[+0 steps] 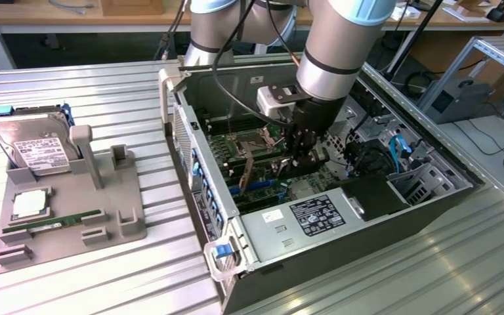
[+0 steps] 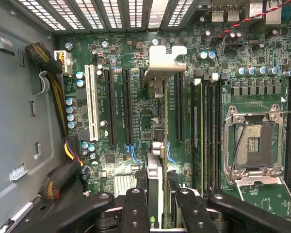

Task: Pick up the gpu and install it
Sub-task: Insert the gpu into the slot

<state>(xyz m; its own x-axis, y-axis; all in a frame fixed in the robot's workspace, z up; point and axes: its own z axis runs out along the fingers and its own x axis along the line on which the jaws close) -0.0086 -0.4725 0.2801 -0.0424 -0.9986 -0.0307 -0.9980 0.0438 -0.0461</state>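
Nearest the wrist camera, the tool (image 2: 157, 206) had its dark fingers (image 2: 136, 208) clamped on the top edge of the gpu (image 2: 154, 179), which stood on edge between them and ran away toward its silvery metal bracket (image 2: 161, 60). The card hung inside the open computer case (image 1: 322, 223), just over the green motherboard (image 2: 242, 97) and lined up along one of the long black expansion slots (image 2: 128, 107); whether its lower edge had entered a slot could not be made out. A white slot (image 2: 91, 104) lay to one side and the open processor socket (image 2: 254, 145) to the other.

The card looked light, thin and stiff, yet fragile: I judged it best held by its bare upper edge, as here, away from the contacts and components, and kept square so it would not twist.

In the exterior view the arm (image 1: 340, 46) reached down into the case on the slatted metal desk (image 1: 103, 85). Well apart, toward the exterior view's left, a grey fixture (image 1: 68, 230) carried a hard drive (image 1: 33, 147) and a slim green memory stick (image 1: 55, 222).
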